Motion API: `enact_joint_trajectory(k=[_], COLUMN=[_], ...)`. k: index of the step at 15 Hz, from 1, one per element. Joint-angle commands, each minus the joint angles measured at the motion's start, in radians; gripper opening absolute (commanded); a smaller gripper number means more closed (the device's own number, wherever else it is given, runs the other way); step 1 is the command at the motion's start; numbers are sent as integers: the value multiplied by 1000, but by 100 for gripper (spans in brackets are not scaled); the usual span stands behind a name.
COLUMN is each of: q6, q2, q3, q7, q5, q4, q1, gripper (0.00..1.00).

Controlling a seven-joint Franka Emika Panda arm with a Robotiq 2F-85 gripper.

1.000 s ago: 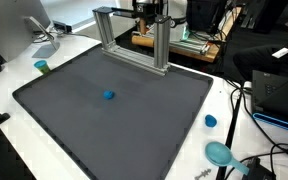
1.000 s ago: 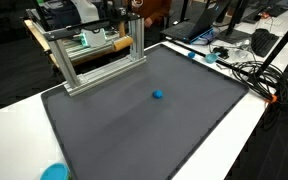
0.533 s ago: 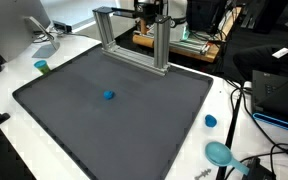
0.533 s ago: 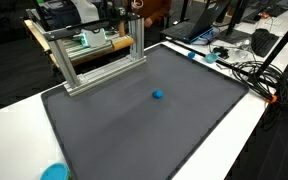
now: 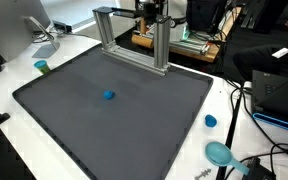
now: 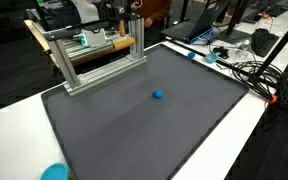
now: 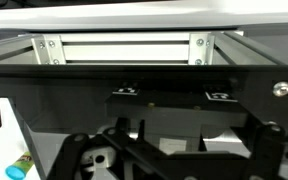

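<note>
A small blue object (image 5: 108,96) lies alone near the middle of the dark grey mat (image 5: 134,130); it shows in both exterior views (image 6: 158,96). An aluminium frame (image 5: 134,35) stands at the mat's back edge (image 6: 94,55). My gripper (image 5: 150,12) hangs above and just behind the frame's top bar, far from the blue object. In the wrist view the frame's bar (image 7: 124,48) fills the top, and my gripper (image 7: 174,150) is a dark shape below it. The fingers stand apart with nothing between them.
A small blue cap (image 5: 211,121) and a teal scoop (image 5: 219,153) sit on the white table beside the mat. A green-blue cup (image 5: 42,67) stands at the opposite side. Cables (image 6: 249,70) and a laptop (image 6: 199,30) lie past the mat's edge.
</note>
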Motion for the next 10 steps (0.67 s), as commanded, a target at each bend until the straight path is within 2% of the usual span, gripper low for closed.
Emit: enact_joint_trajectory(k=[1, 10], q6=[-49, -21], q2=[2, 44], q3=[17, 11], q7=[48, 90], q5=[12, 41], q4=[15, 52], q1=[-22, -16], gripper=[100, 100])
